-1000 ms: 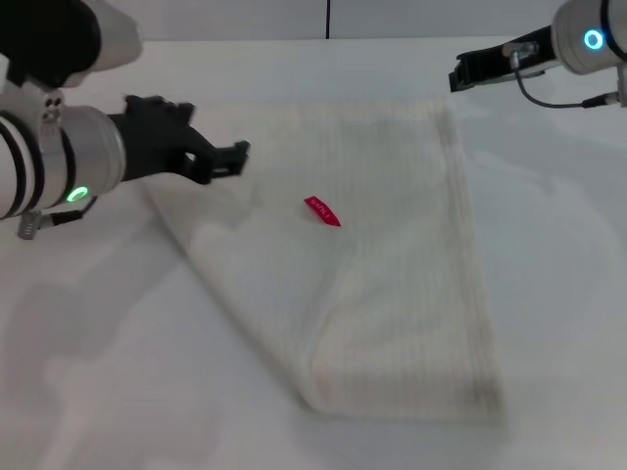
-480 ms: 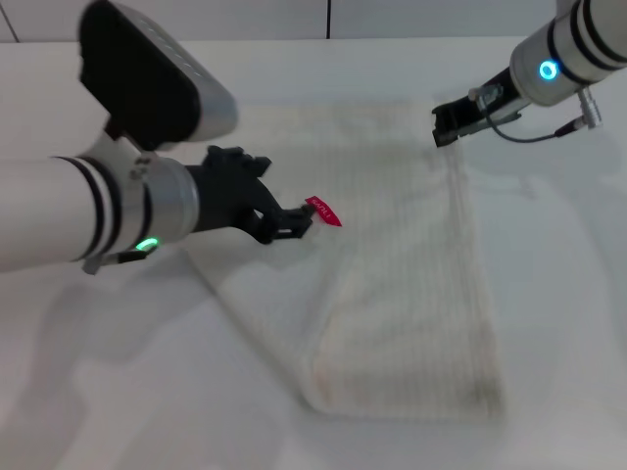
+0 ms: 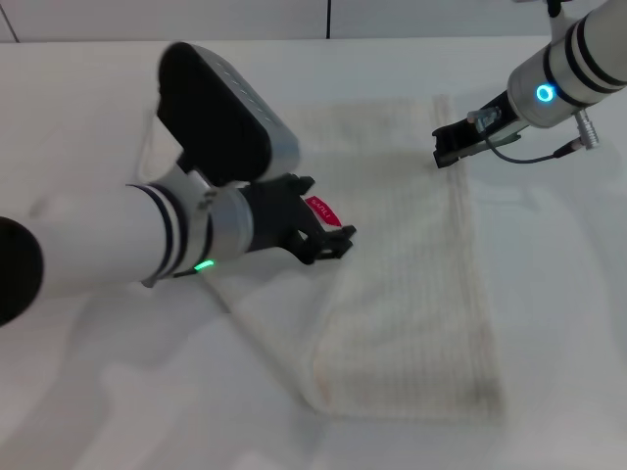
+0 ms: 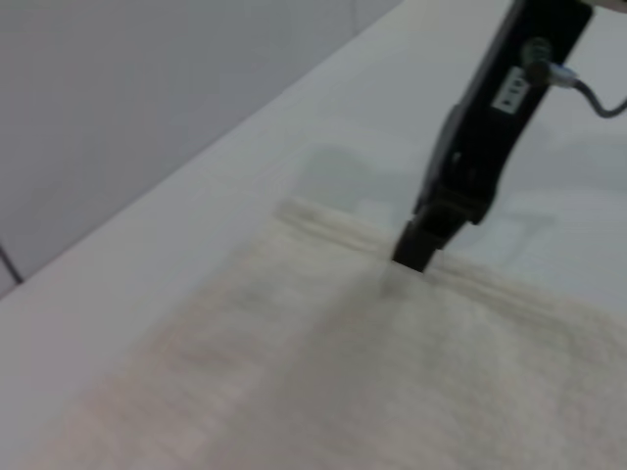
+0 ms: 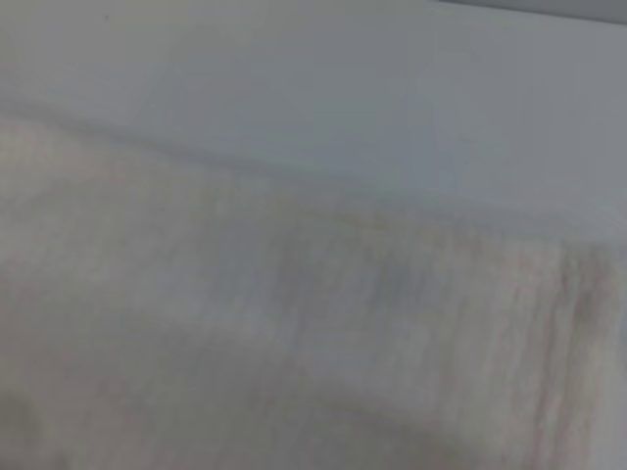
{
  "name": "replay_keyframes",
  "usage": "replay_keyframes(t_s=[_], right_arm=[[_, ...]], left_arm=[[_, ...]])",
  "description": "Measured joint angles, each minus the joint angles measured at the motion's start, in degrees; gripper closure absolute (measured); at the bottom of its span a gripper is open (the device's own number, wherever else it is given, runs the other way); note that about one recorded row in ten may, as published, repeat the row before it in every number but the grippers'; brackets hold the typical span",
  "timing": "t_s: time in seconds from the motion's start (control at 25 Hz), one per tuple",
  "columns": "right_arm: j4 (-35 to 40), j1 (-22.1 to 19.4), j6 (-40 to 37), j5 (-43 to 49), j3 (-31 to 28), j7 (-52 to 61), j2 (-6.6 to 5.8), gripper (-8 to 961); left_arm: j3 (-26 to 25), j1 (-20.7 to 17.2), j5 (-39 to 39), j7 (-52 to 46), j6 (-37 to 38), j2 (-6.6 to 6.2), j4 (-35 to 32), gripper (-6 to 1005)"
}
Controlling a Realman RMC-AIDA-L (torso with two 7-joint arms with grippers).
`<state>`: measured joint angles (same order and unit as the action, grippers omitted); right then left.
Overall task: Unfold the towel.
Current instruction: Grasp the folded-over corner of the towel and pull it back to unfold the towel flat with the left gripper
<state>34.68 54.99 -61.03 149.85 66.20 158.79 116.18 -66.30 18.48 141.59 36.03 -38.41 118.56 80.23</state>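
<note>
the towel [image 3: 402, 264] lies folded on the white table [image 3: 88, 117], spread over the middle of the top and reaching from near the far edge down toward the near edge, closer to the right side than the left. its ribbed stripes run along its length, and a banded edge shows on the right-hand side in the head view. a small red-pink label tag [image 3: 321, 211] sits on the cloth's left part, partly covered by the left gripper [image 3: 331, 243]. that gripper hangs just over the towel beside the tag, reaching in from the table's left side; its dark fingers [image 3: 343, 238] are wide open with nothing seen between them. the right gripper [image 3: 447, 152] comes in from the far right corner and points down at the towel's far right corner, its tip at the banded edge. the left wrist view shows this same gripper [image 4: 419, 245] as a dark bar with its tip at the towel [image 4: 323, 372] border; whether its jaws are apart or closed on the cloth cannot be told. the right wrist view shows only towel [image 5: 245, 343] surface and bare table beyond it.
</note>
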Motion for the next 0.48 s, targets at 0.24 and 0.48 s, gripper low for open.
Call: replay_keyframes(t_s=[0.24, 0.48], right_arm=[[-0.06, 0.04, 0.37, 0.35, 0.00, -0.08, 0.32, 954], [-1.51, 0.19, 1.34, 0.45, 0.60, -0.22, 0.49, 954]], left_arm=[[2.09, 2.14, -0.70, -0.15, 1.41, 0.12, -3.27, 237], [3.37, 4.59, -3.45, -0.16, 3.53, 0.20, -7.01, 238]])
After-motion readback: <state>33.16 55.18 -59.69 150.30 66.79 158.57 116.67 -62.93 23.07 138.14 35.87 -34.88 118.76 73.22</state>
